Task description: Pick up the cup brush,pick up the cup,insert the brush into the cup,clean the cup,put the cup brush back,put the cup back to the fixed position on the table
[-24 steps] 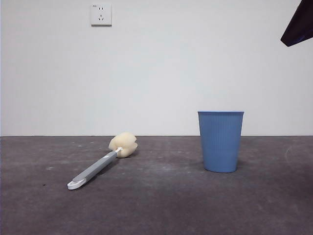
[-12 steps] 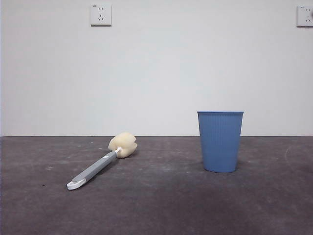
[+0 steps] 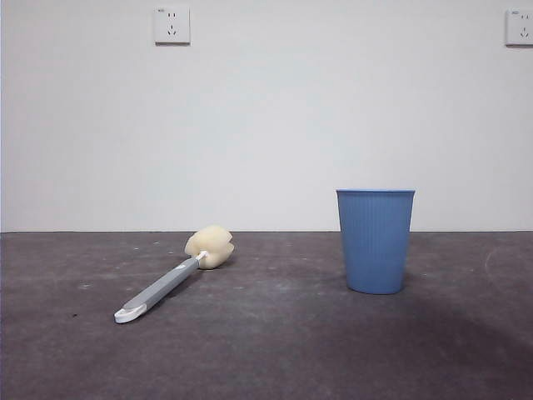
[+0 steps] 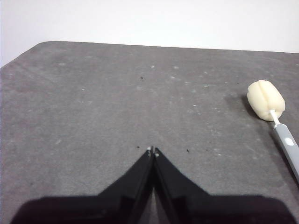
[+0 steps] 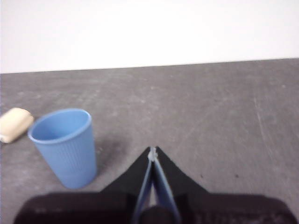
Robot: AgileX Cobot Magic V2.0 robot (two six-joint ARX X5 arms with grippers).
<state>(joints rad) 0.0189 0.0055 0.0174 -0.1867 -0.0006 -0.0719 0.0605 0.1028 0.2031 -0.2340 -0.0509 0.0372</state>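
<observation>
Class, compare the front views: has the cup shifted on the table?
No. The cup stands where it was, the same gap below the wall socket.

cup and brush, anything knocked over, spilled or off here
Nothing stands out. The cup stands upright on the table; the cup brush lies flat apart from it, sponge head intact. No spill shows. Both grippers, left and right, are shut and hold nothing.

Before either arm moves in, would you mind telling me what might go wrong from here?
The cup brush lies flat on the table, so its slim handle may slip from a pinch. The cup stands upright and unheld, so a sideways approach could tip it. Both end effectors, left and right, are shut.
</observation>
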